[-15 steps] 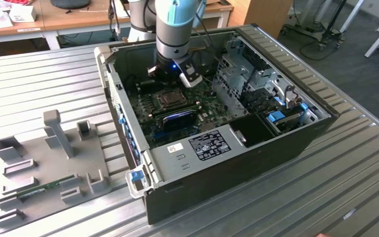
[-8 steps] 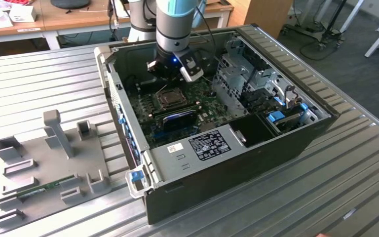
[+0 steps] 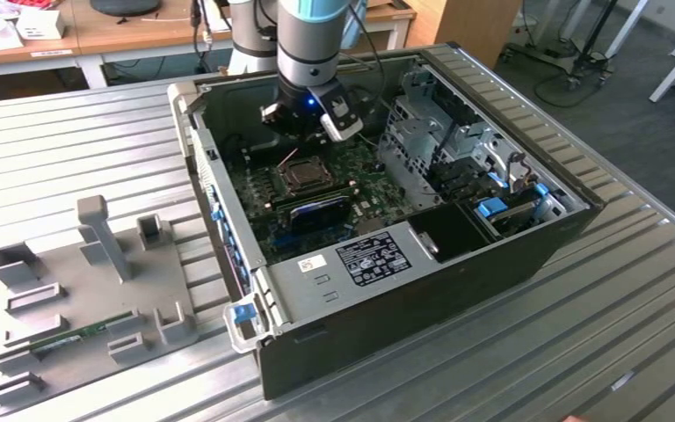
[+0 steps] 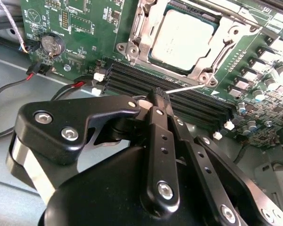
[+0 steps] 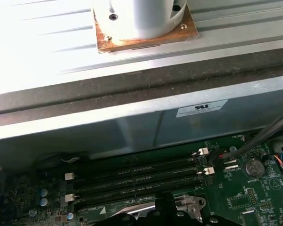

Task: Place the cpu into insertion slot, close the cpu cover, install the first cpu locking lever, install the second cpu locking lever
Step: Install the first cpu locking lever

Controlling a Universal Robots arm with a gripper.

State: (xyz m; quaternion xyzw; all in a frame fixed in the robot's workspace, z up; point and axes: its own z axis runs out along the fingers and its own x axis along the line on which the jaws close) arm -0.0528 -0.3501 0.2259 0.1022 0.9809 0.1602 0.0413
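The cpu (image 4: 181,40), a square chip with a silvery top, lies in the insertion slot (image 3: 302,173) on the green motherboard (image 4: 85,28). The cpu cover (image 4: 132,47), a silvery frame, lies flat around it. A thin silvery locking lever (image 4: 191,86) slants up from the socket's corner towards my gripper. Its free end meets the tips of my gripper (image 4: 160,95). The black fingers (image 4: 158,141) are pressed together with nothing between them. In the exterior view my gripper (image 3: 310,123) hangs inside the open computer case, just behind the socket.
Long black memory slots (image 4: 179,99) lie between my fingertips and the socket. A coin battery (image 4: 53,44) and red-black cables (image 4: 52,77) sit nearby. The case wall (image 5: 132,127) is close behind. A drive cage (image 3: 431,132) stands at the exterior view's right, and a grey fixture tray (image 3: 91,281) at its left.
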